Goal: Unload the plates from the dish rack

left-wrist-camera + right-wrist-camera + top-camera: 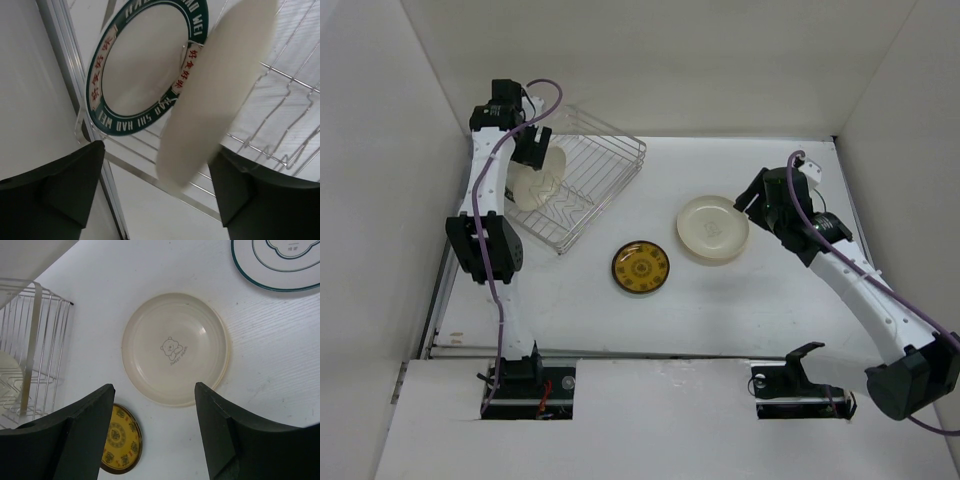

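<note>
The wire dish rack [585,175] stands at the back left. My left gripper [532,150] hangs over its left end, open. In the left wrist view a pale cream plate [220,85] stands on edge with its lower rim between my open left gripper [157,170]. Behind it stands a white plate with a teal lettered rim [135,65]. A cream plate [713,228] and a dark plate with a gold centre [641,267] lie flat on the table. My right gripper [752,200] is open and empty above the cream plate [175,347].
In the right wrist view another white plate with a thin teal rim [280,262] lies on the table beyond the cream one; my right arm hides it from above. White walls close in at the left and back. The rack's right part holds no plates.
</note>
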`<act>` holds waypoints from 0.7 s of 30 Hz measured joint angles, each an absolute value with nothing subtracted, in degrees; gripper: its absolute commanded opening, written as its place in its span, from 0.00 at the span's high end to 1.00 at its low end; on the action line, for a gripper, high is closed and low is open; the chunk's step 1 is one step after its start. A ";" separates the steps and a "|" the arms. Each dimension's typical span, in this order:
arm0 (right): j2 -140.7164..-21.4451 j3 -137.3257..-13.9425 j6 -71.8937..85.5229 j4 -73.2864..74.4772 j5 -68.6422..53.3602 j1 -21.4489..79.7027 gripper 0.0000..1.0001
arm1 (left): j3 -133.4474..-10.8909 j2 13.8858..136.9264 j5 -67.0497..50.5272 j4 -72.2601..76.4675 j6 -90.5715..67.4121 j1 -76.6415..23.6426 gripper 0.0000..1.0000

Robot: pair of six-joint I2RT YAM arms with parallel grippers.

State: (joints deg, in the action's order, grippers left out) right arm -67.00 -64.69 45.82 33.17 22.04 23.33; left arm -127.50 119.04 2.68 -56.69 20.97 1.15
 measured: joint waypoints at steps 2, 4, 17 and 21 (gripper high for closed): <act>-66.89 -64.64 45.82 33.23 22.04 23.44 0.29 | -127.50 119.87 3.33 -55.27 21.39 1.10 0.13; -66.59 -64.42 45.82 33.30 22.04 23.70 0.29 | -127.50 120.70 3.81 -54.59 21.87 1.13 0.13; -65.58 -63.05 45.80 34.28 22.04 23.75 0.29 | -127.09 121.12 3.75 -53.95 23.59 1.13 0.80; -65.56 -62.89 45.82 34.26 22.02 23.75 0.29 | -126.43 121.12 3.92 -53.30 24.47 1.34 0.96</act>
State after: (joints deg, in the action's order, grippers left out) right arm -65.56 -62.89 45.82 34.26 22.02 23.75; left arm -126.43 121.12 3.92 -53.30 24.47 1.34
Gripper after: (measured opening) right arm 0.712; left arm 0.213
